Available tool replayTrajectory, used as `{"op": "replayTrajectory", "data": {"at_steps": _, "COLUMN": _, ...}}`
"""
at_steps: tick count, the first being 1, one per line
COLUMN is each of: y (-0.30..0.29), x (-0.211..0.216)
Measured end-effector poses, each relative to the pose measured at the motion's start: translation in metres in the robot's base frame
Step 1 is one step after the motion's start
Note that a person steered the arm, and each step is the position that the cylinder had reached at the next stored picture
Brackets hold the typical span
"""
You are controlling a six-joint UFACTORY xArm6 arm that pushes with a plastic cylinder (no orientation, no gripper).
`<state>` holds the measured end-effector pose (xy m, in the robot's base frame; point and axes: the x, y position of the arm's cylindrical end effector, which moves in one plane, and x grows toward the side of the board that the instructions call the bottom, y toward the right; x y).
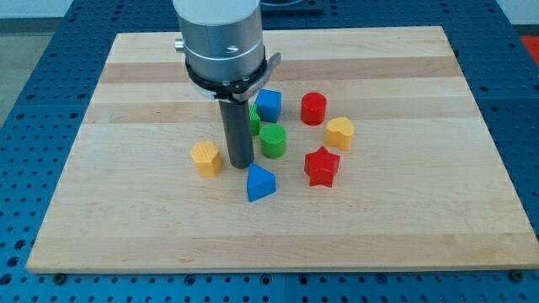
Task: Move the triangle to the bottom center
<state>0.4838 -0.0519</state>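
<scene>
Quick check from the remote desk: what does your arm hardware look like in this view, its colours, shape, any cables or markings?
A wide silver-grey metal cylinder fills the view's top, ringed below by a black collar with small side tabs. From it hangs a straight dark grey rod, round and plain, ending at my tip. No cables or markings show.

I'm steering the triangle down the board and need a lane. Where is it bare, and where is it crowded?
Bare: the wide strip below the blue triangle to the board's bottom edge, and the view's left beyond the yellow block. Crowded: above and right of the triangle, the green cylinder, blue block, red cylinder, yellow heart and red star. My tip sits just above-left of the triangle.
</scene>
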Motion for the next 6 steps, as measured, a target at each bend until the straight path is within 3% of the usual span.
{"op": "replayTrajectory", "data": {"at_steps": 5, "y": 0.020, "x": 0.043}}
{"op": "replayTrajectory", "data": {"at_steps": 6, "y": 0.019, "x": 0.021}}
